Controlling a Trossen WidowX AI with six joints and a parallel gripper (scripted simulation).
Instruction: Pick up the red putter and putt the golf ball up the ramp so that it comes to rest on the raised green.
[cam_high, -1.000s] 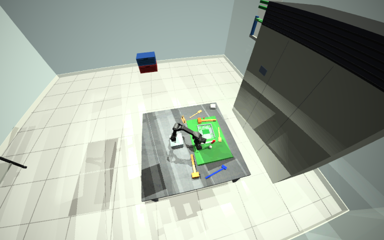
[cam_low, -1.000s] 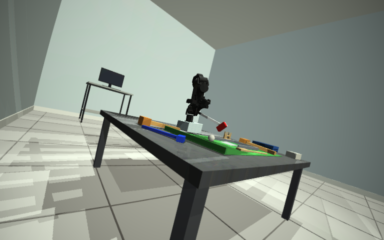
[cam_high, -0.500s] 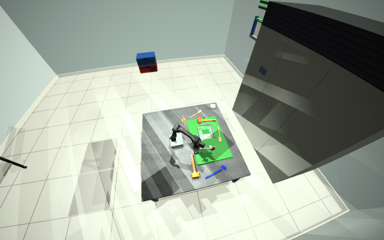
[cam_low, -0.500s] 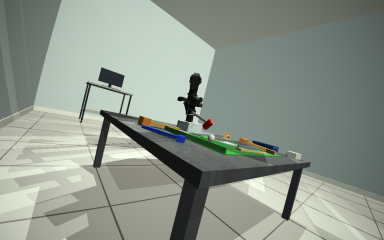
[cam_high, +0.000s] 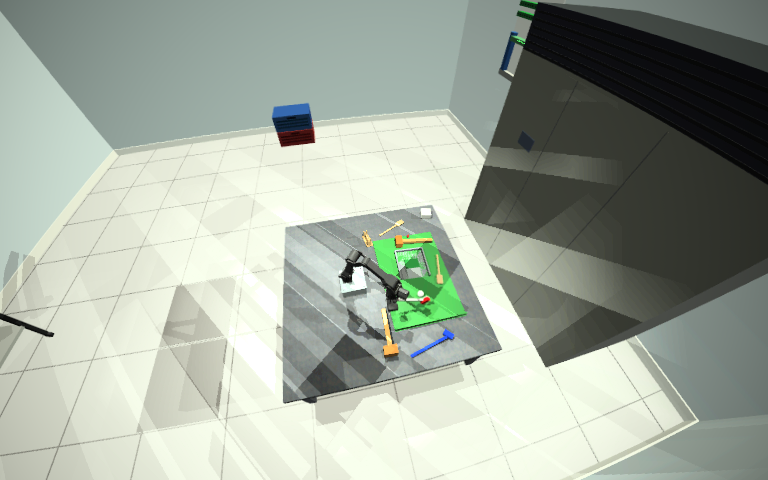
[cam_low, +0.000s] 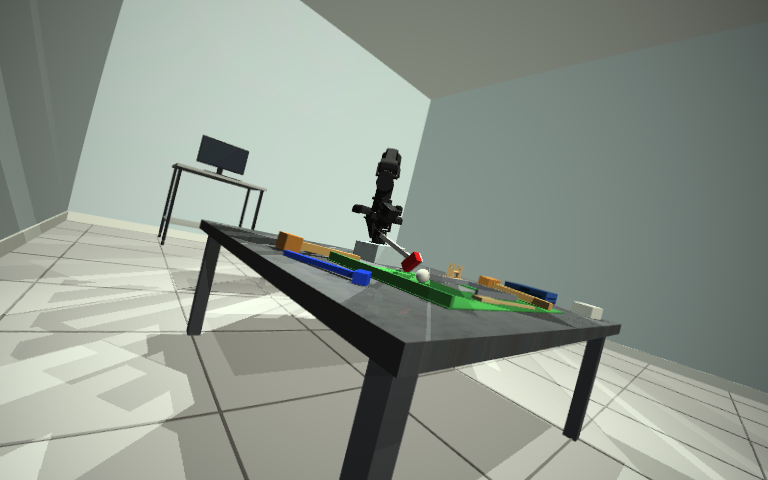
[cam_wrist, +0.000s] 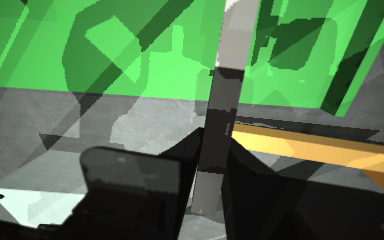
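Observation:
My gripper (cam_high: 392, 302) (cam_low: 376, 234) (cam_wrist: 210, 134) is shut on the pale shaft of the red putter (cam_high: 424, 300) (cam_low: 412, 261) (cam_wrist: 235, 35) and holds it above the near part of the green mat (cam_high: 447, 315) (cam_wrist: 170, 70). The putter's red head is beside the white golf ball (cam_high: 420, 293) (cam_low: 423, 275), on the side away from the grey-railed frame (cam_high: 408, 249). In the exterior view the head appears slightly higher than the ball; I cannot tell whether they touch. The ball rests on the mat. The ramp and raised green are too small to distinguish clearly. The wrist view hides head and ball.
An orange mallet (cam_high: 390, 349) (cam_low: 289, 241) and a blue mallet (cam_high: 448, 335) (cam_low: 361, 276) lie near the mat's near end. Another orange mallet (cam_high: 398, 241) lies at its far end. A small wooden tool (cam_high: 439, 277) lies beside the frame. A white block (cam_high: 425, 213) stands at the far corner.

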